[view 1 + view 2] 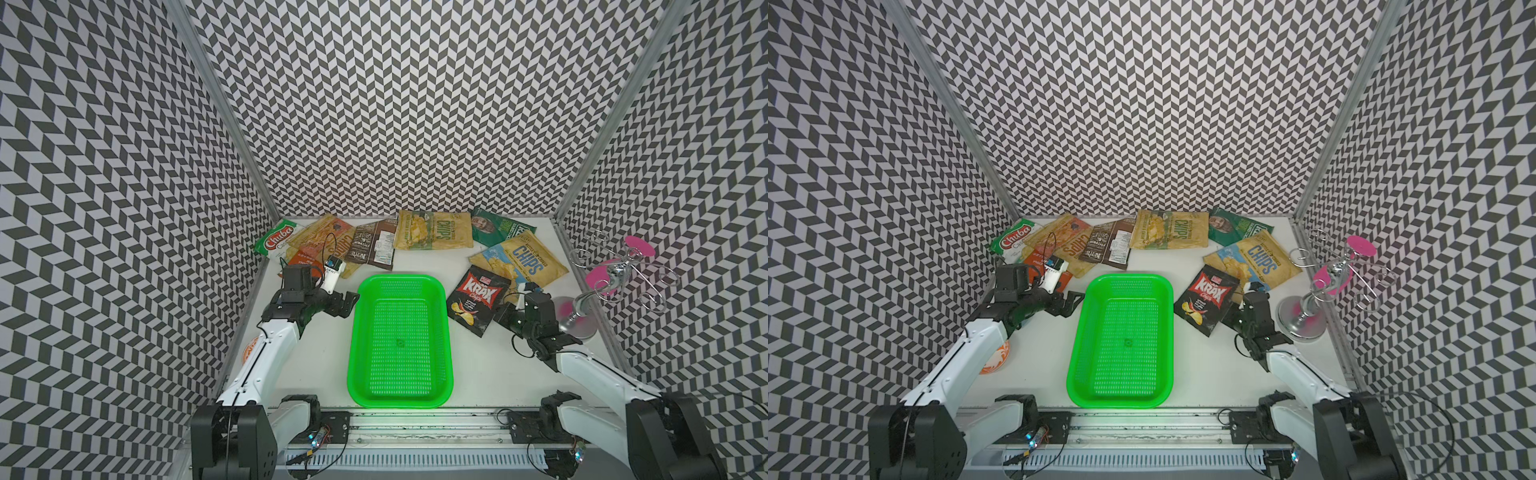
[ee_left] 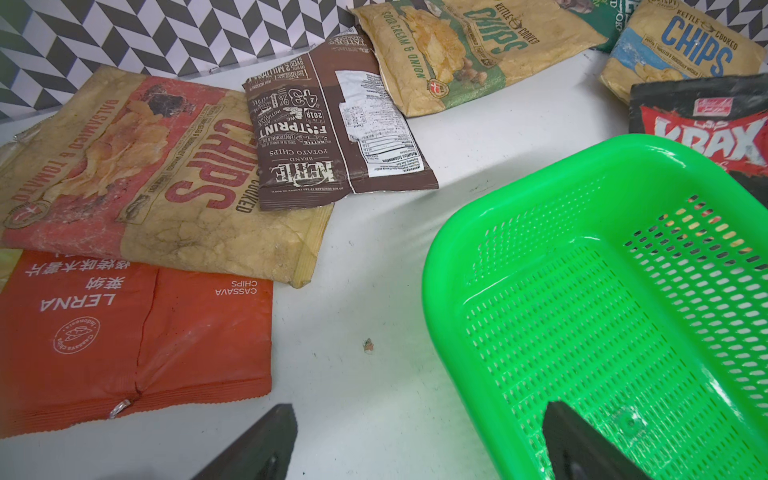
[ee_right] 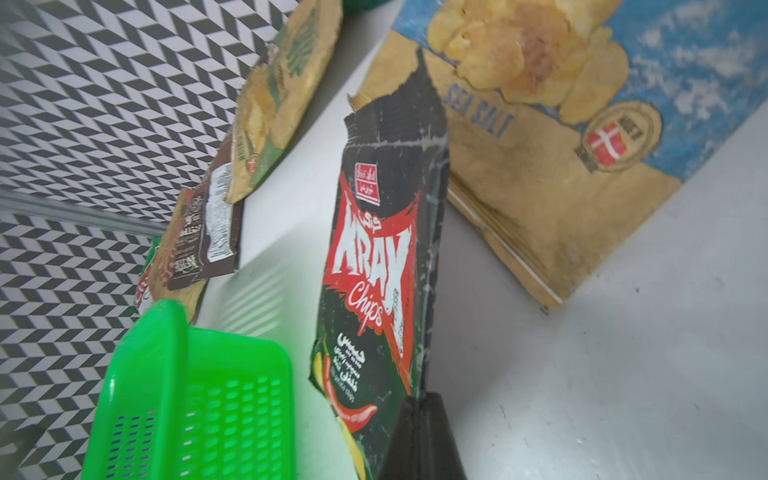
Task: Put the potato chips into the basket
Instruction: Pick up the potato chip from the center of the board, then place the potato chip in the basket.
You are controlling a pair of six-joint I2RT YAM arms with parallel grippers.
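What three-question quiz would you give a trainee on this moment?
1. True or false: the basket already holds a chip bag.
2. The right gripper is shut on: A nothing; B the basket; C the KRAX bag.
3. Fill in: the left gripper, beside the basket, is ___ (open or shut).
Key: 1 false; 2 C; 3 open.
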